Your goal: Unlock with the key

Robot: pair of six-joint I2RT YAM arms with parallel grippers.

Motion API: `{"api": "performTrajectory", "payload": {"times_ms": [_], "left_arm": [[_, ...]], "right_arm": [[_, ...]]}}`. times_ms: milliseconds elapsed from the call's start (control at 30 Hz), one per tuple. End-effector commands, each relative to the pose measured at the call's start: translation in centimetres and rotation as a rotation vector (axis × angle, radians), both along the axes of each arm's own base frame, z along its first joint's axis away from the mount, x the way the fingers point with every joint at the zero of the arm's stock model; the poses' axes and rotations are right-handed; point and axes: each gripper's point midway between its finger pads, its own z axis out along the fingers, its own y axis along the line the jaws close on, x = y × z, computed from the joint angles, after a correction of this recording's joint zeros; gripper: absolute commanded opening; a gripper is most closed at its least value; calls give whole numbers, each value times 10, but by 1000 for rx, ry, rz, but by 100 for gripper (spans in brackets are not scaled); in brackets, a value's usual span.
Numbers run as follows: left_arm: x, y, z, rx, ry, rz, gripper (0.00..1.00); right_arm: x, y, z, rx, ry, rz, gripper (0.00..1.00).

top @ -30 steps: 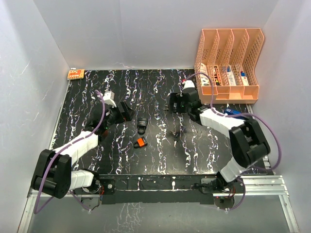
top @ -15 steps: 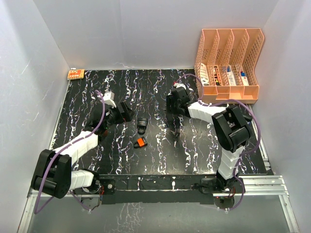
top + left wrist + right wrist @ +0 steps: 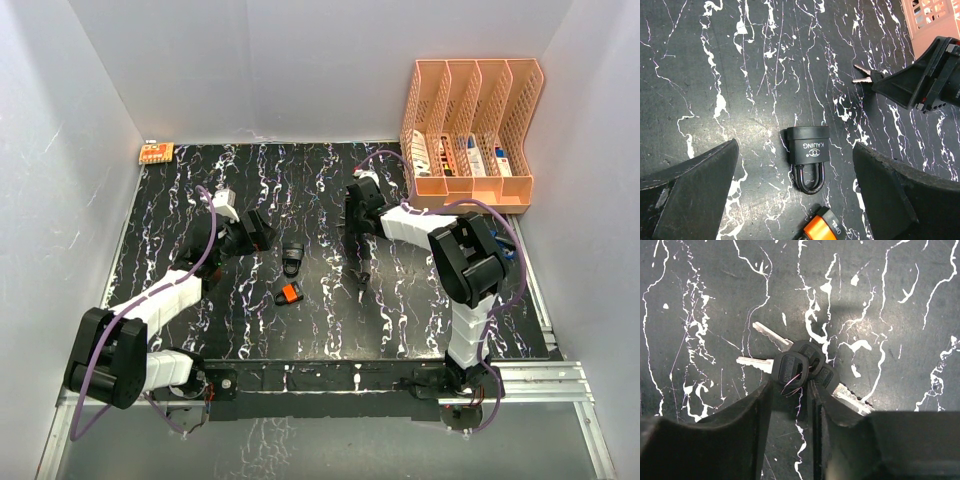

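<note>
Keys [image 3: 790,370] lie flat on the table [image 3: 300,180], right of the padlock [image 3: 808,150] and apart from it. Right gripper [image 3: 789,390]: jaws narrow, flanking one key head; I cannot tell if they bear on it.

Risks: several keys share one ring. A pinch on a head's edge may let it pivot or slip, and the others will dangle and foul the keyway. The padlock lies loose under the left gripper [image 3: 258,232], whose jaws are wide; unheld, it will likely skid when I push a key in.

Versus a second ago: the right elbow has folded inward and its gripper has come down onto the keys. Left arm, padlock and orange lock [image 3: 289,293] are unmoved.
</note>
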Motion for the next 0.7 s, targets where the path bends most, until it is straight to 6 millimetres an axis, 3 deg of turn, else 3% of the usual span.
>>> {"api": "performTrajectory", "payload": {"times_ms": [0, 267, 433, 667], "left_arm": [[6, -2, 16, 2, -40, -2, 97], [5, -2, 17, -1, -40, -5, 97], [4, -3, 19, -6, -46, -11, 97], [1, -13, 30, -47, -85, -61, 97]], "right_arm": [[16, 2, 18, -3, -58, -29, 27], [17, -6, 20, -39, -72, -55, 5], [18, -10, 28, -54, -93, -56, 0], [8, -8, 81, -25, -234, 14, 0]]}}
